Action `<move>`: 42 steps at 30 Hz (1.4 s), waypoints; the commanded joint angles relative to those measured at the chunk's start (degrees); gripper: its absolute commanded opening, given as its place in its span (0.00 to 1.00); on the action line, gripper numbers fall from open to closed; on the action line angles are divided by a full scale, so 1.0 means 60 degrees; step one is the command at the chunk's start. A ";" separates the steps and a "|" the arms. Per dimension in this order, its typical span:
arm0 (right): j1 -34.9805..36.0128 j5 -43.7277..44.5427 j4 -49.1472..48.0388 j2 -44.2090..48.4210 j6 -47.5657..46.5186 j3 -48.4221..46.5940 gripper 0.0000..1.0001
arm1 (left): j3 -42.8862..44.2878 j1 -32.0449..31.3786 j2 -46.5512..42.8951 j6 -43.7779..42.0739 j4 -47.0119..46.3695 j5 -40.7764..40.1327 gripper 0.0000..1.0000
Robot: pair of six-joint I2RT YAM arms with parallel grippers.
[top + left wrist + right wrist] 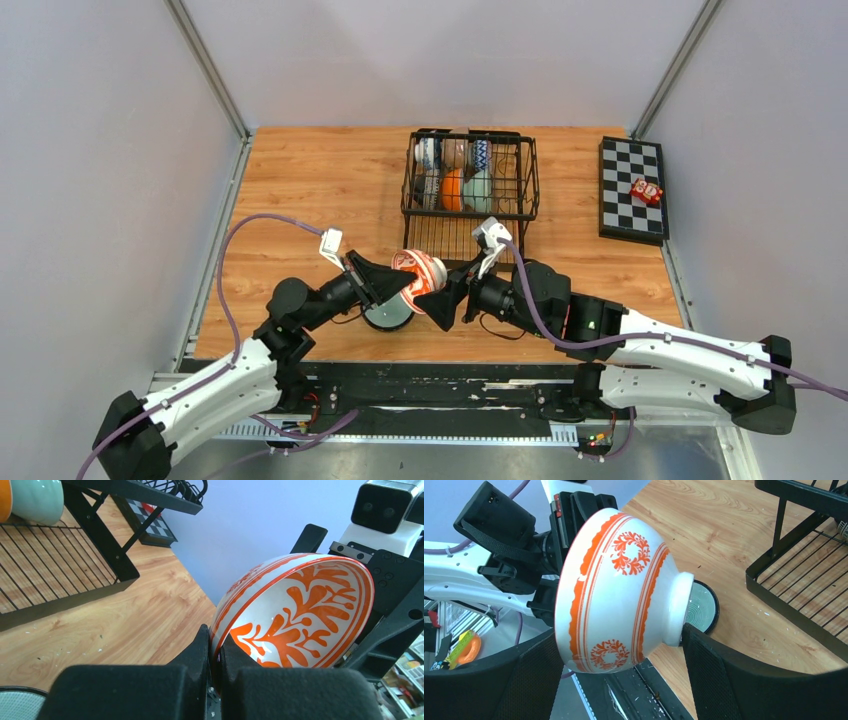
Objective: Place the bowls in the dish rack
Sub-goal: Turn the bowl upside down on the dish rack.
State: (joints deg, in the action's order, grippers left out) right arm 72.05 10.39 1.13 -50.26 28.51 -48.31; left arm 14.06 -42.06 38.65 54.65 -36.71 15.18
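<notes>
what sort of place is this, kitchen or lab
Probably a robot test cell, not a kitchen: plain grey walls boxing in a wooden table, with a dish rack and checkered board as props.

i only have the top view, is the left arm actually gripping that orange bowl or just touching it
Observer: Gripping. The left fingers are pinched on the bowl at its rim, one inside, one outside.
Operator: and the right fingers, closed on it yet
Observer: No. The right fingers stand wide on either side of it, one by the rim, one by the foot.
Operator: whats the dark round thing next to it
Observer: A second bowl, mouth up, with a dark rim and a pale green ringed inside.
</notes>
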 commanded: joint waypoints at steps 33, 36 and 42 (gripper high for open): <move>0.0147 -0.0201 0.0244 0.0078 -0.0715 -0.0669 0.03 | 0.0950 0.0097 -0.0207 -0.0572 0.0984 -0.0285 0.28; 0.0141 -0.0090 0.0319 0.0125 -0.0855 -0.0837 0.03 | 0.0937 0.0100 -0.0287 -0.0610 0.1251 -0.0338 0.40; 0.0143 0.0033 0.0447 0.0118 -0.1136 -0.1181 0.03 | 0.0972 0.0096 -0.0539 -0.0763 0.1851 -0.0539 0.47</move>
State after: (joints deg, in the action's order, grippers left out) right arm 72.05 10.52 6.04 -50.39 23.75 -51.29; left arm 18.33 -41.74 36.69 51.62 -28.77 13.67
